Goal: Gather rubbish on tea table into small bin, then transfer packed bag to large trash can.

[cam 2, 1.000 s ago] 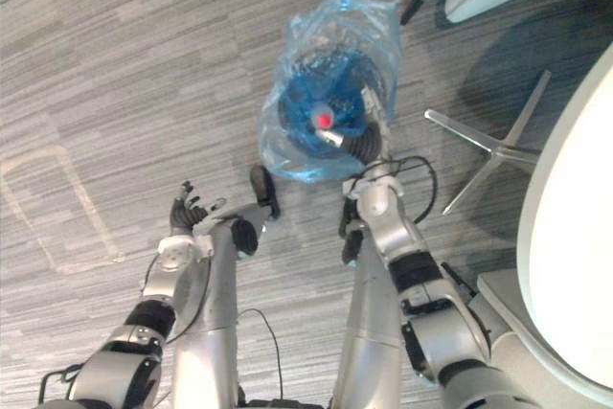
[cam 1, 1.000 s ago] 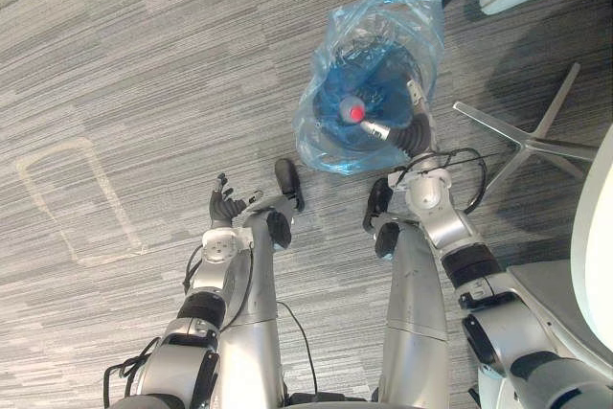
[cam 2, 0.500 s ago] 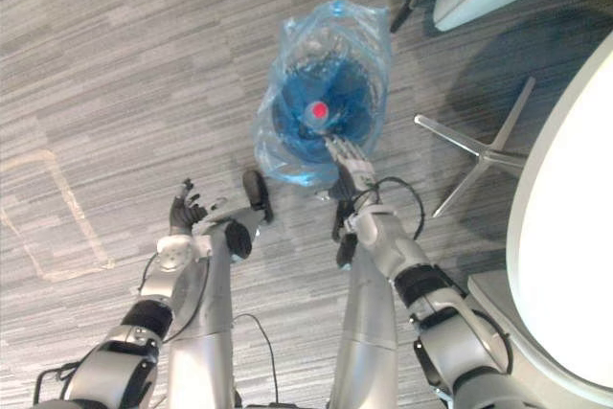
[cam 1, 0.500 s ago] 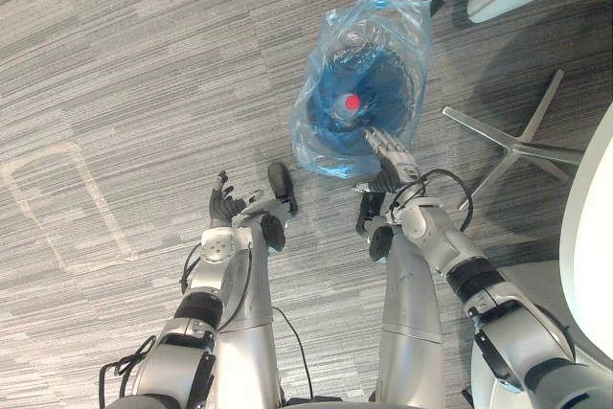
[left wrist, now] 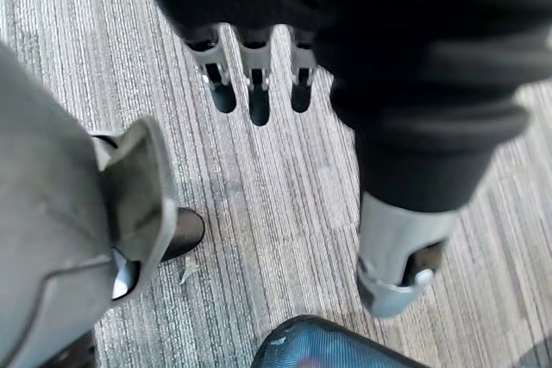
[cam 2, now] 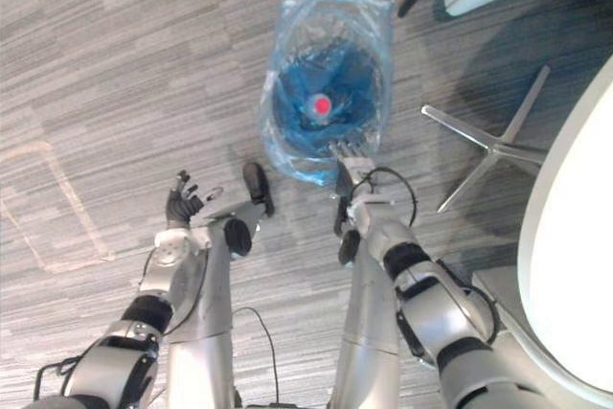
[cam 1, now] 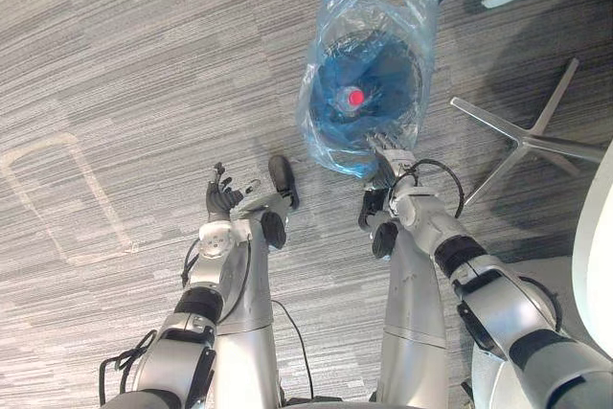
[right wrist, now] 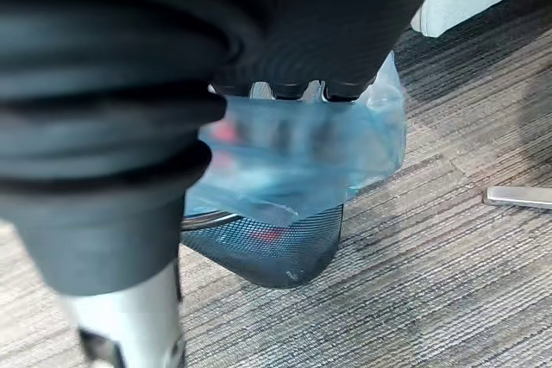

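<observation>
Small black mesh bin (right wrist: 276,258), translucent blue plastic bag (cam 1: 378,16) lining it, on floor; red-capped rubbish (cam 1: 354,97) inside, gathering looks done. Right hand (cam 1: 388,153) at bag's 6 o'clock rim, fingers straight, gripping nothing. Left hand (cam 1: 222,200) at 8 o'clock, relaxed, empty. Bag transfer remains.

The right hand (cam 2: 351,158) is touching the near edge of the blue bag (cam 2: 287,136) with straight fingers, a red round thing (cam 2: 321,102) is lying inside it, and the left hand (cam 2: 180,204) is hanging open above the grey carpet (cam 2: 115,64).
</observation>
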